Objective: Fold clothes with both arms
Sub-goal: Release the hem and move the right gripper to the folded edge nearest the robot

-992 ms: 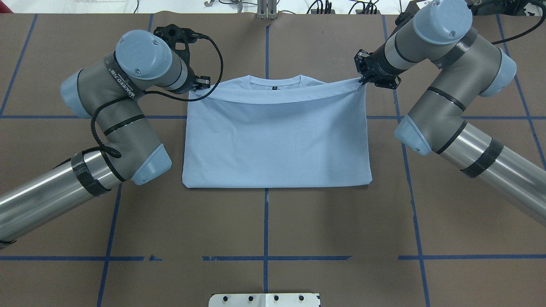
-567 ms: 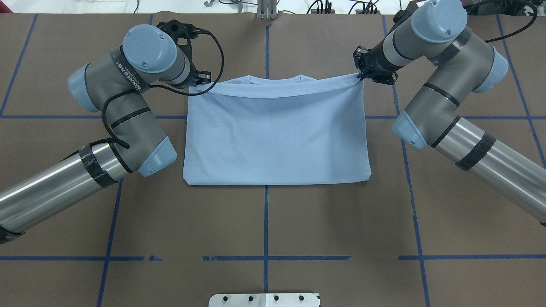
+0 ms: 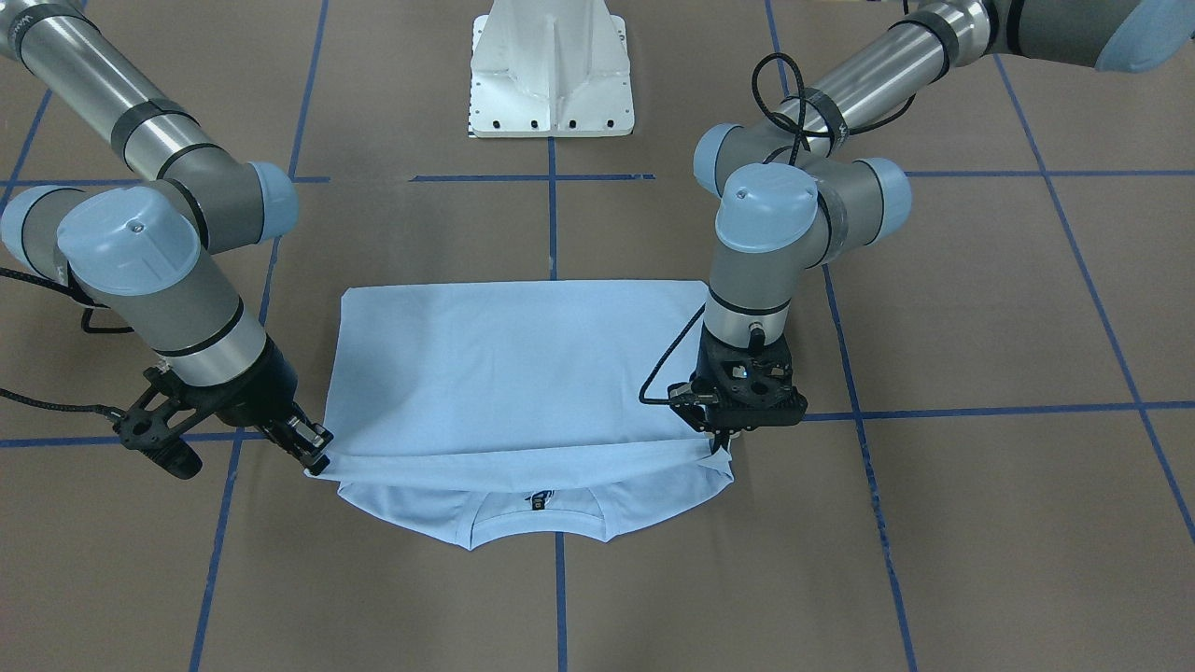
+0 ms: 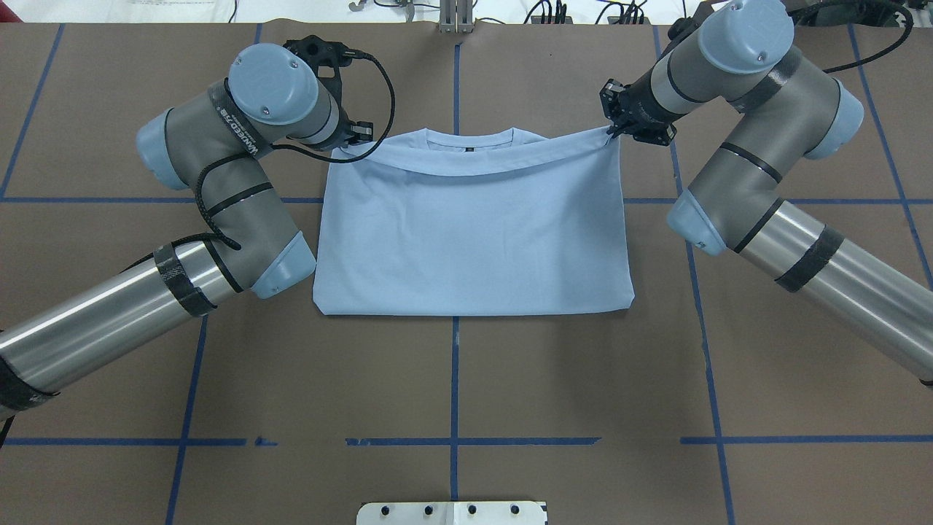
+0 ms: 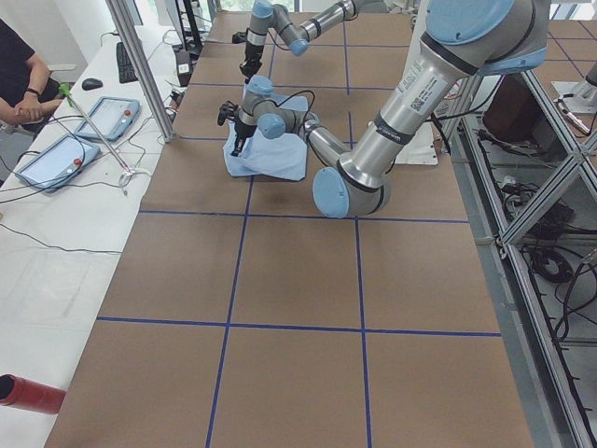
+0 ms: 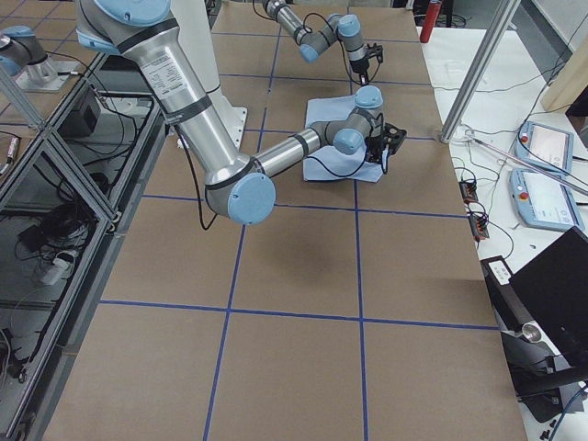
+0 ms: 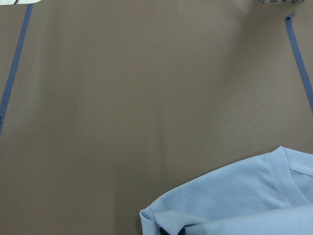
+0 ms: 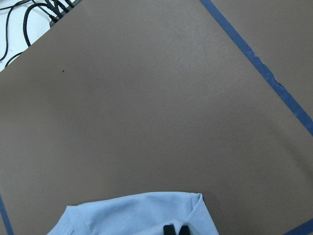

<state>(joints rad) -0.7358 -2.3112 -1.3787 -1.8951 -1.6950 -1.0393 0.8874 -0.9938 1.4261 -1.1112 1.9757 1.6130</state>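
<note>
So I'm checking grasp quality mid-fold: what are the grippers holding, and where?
Both hold the T-shirt by the folded-over hem's two corners: left gripper one corner, right gripper the other, near the collar.

The pale blue T-shirt [image 4: 474,233] lay folded in half on the table, its upper layer's edge lifted just short of the round collar [image 4: 470,138]. The left gripper [image 4: 348,144] and right gripper [image 4: 612,131] pinched that edge's two corners.
</note>
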